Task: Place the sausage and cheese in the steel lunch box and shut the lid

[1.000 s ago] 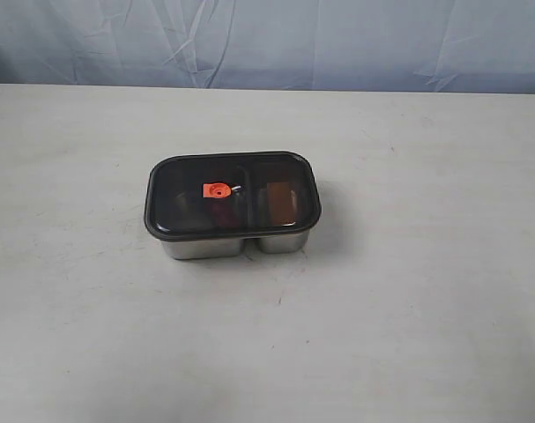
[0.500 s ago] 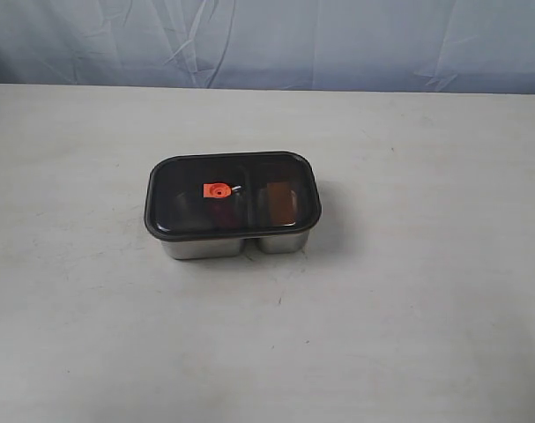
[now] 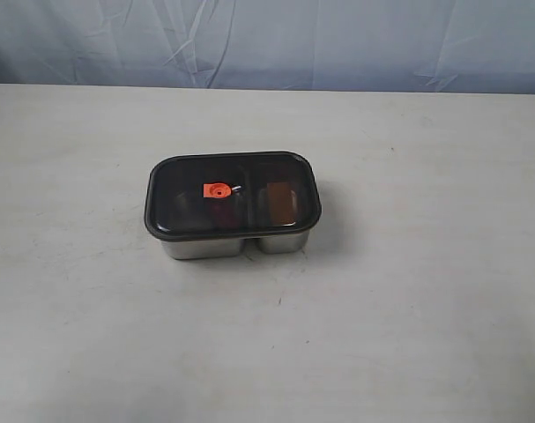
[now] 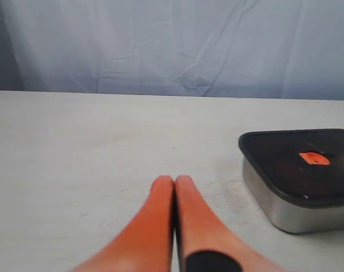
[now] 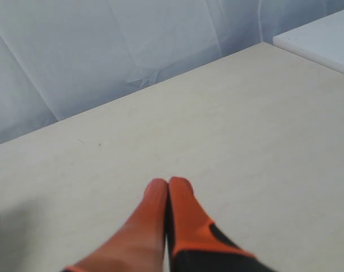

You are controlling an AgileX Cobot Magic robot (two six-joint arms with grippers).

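Since the job looks done, table (image 3: 426, 335) carries just the steel lunch box (image 3: 201, 248) at centre, lid (image 3: 183, 211) seated flush on top. Left gripper (image 4: 174, 180) & right gripper (image 5: 168, 182) are both pinched together, empty, parked clear of the box, prob because nothing's left to hold. Cheese (image 3: 280, 201) shows dimly in the right, smaller compartment; sausage prob in the left one, can't tell thru dark lid

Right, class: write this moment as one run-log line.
lid: closed on steel lunch box | left gripper: shut, empty, off box | right gripper: shut, empty, above table
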